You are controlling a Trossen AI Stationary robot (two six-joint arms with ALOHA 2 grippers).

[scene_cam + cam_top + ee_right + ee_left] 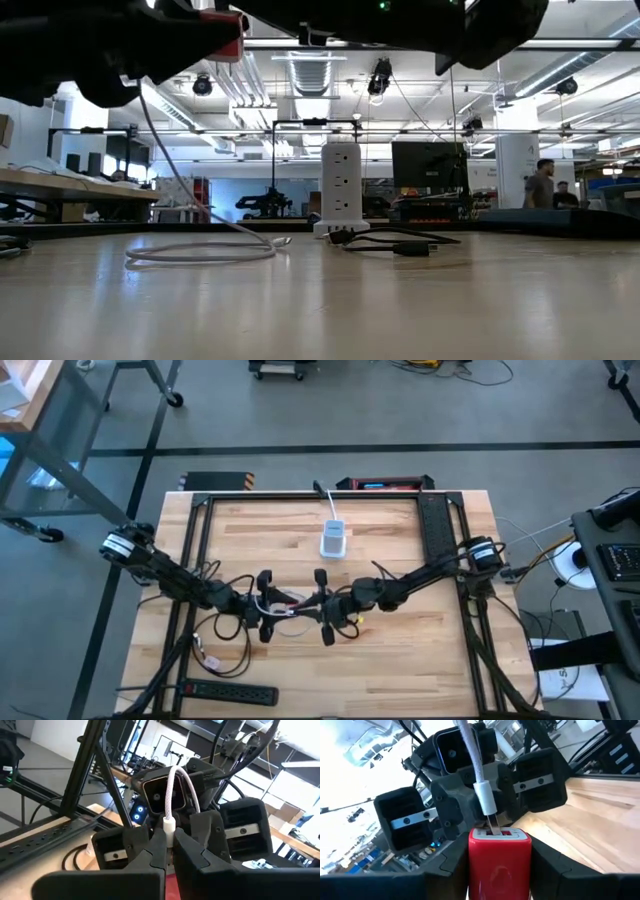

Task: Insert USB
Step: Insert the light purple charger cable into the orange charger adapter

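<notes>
Wooden table (pixel 400 660): we are clamping the red charger (pixel 499 857) in our left gripper (pixel 497 870), port facing up, while our right gripper (pixel 169 851), pinching the white plug (pixel 169 827), is aligning it.

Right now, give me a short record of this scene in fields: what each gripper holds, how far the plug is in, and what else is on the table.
left gripper: shut on the red charger block, held up over the table's middle
right gripper: shut on the white USB plug, facing the left gripper
plug state: metal tip at the block's port, partly in, not fully seated
cable: white cable loops down onto the wooden table
other items: white outlet tower at the far middle; black power strip at the near left edge
</notes>
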